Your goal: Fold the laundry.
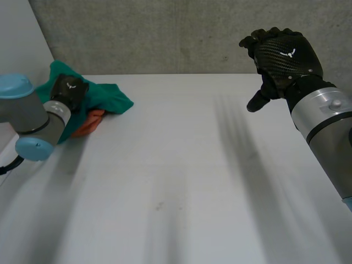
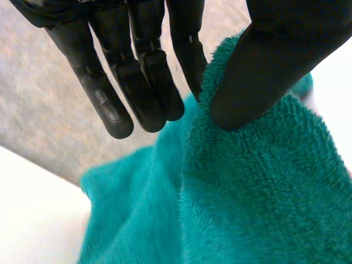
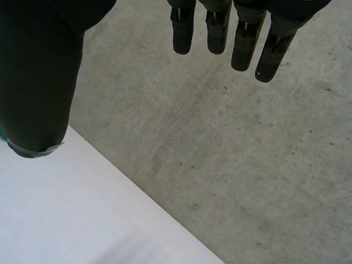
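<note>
**Thin pinch on a lifted towel over the table's far corner**

The biggest worry is the cloths themselves. The green towel (image 1: 113, 98) hangs from the left hand over the far left corner of the table (image 1: 181, 181), close to the wall, with an orange cloth (image 1: 91, 122) tucked partly under it. Lifting it further could drag the orange cloth along or tip both off the edge, since the two are touching and tangled.

Next is the hold. The left hand (image 1: 69, 88) holds the towel up off the table. In the left wrist view its thumb (image 2: 264, 60) presses a raised ridge of the cloth against the nearest finger, while the other fingers (image 2: 137, 82) stretch out straight and clear of it. That looks like a shallow pinch on thick, fluffy pile, so the fold may slip free under a quick pull.

A smaller concern is that the right hand (image 1: 283, 55) is raised over the far right side, well apart from the towel. Its fingers are straight, its thumb is spread, and it grasps nothing. Until it crosses over, one hand alone must spread the cloth.

The table is white, smooth and broad, with a few faint smudges near its middle. Behind it stands a grey concrete wall (image 1: 165, 33), rough and speckled.
</note>
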`<state>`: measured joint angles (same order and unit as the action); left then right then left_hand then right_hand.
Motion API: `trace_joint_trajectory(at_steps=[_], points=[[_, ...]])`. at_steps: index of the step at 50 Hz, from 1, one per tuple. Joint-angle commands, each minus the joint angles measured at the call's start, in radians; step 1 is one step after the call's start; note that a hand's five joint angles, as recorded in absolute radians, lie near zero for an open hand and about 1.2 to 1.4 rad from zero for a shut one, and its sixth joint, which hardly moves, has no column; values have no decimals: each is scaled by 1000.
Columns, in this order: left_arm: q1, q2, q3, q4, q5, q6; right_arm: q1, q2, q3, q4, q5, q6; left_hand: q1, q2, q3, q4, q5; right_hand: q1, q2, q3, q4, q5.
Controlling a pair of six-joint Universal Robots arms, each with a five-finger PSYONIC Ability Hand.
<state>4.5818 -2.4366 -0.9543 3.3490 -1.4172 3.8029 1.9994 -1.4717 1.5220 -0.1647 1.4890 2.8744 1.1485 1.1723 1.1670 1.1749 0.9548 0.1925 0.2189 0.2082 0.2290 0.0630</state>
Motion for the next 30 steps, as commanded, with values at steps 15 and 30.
trace_joint_trajectory(at_steps=[15,30], points=[[-484,623,-426,-10,24,-685,-89,-9,-25,1,2,-30,248,224,229,221,267,-18,-44,-34,-54,-63],[-497,424,-388,-19,98,-772,-85,-2,-52,65,-9,-33,-956,-979,-974,-982,-936,-18,-44,-34,-54,-63]])
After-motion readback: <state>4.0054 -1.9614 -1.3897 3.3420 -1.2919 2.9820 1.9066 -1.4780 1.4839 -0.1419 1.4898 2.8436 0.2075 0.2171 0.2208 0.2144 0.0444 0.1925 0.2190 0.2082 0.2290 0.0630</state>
